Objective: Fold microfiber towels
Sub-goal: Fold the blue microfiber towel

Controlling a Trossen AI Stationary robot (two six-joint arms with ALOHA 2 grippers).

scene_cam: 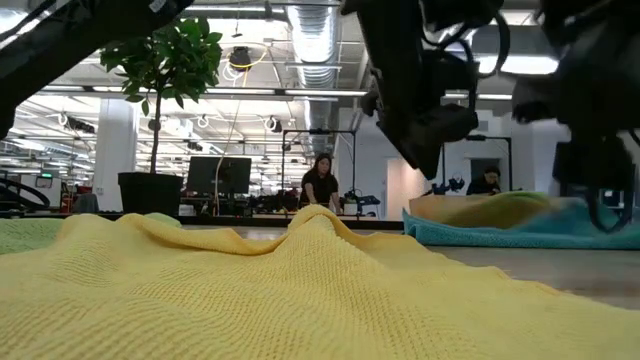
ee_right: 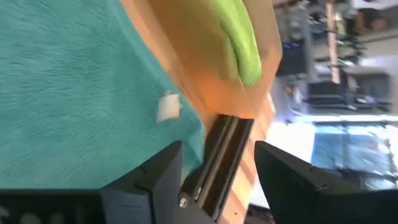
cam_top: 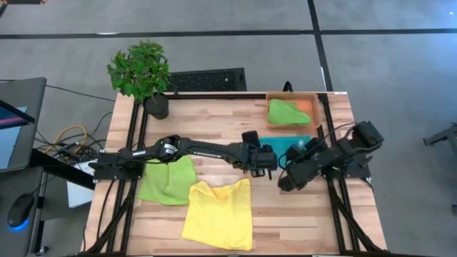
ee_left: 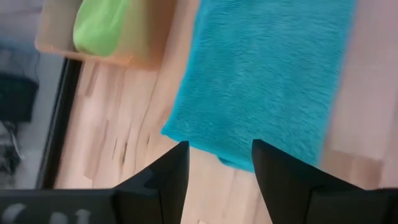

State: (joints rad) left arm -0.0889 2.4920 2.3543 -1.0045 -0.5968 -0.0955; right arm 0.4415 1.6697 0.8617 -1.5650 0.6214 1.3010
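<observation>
A teal towel (cam_top: 287, 143) lies folded flat on the table, just in front of the orange tray (cam_top: 315, 98), which holds a folded green towel (cam_top: 285, 113). My left gripper (ee_left: 219, 162) hovers open over the teal towel's (ee_left: 267, 74) left edge. My right gripper (ee_right: 217, 162) is open as well, above the teal towel's (ee_right: 74, 93) side by the tray, where a white tag (ee_right: 168, 107) shows. A yellow towel (cam_top: 220, 213) and a lime towel (cam_top: 168, 178) lie spread and rumpled on the table's near left part.
A potted plant (cam_top: 143, 75) stands at the far left corner. Black frame rails (cam_top: 335, 193) run along the table's sides. In the low view the yellow towel (scene_cam: 300, 290) fills the foreground, and a person sits far off in the room behind.
</observation>
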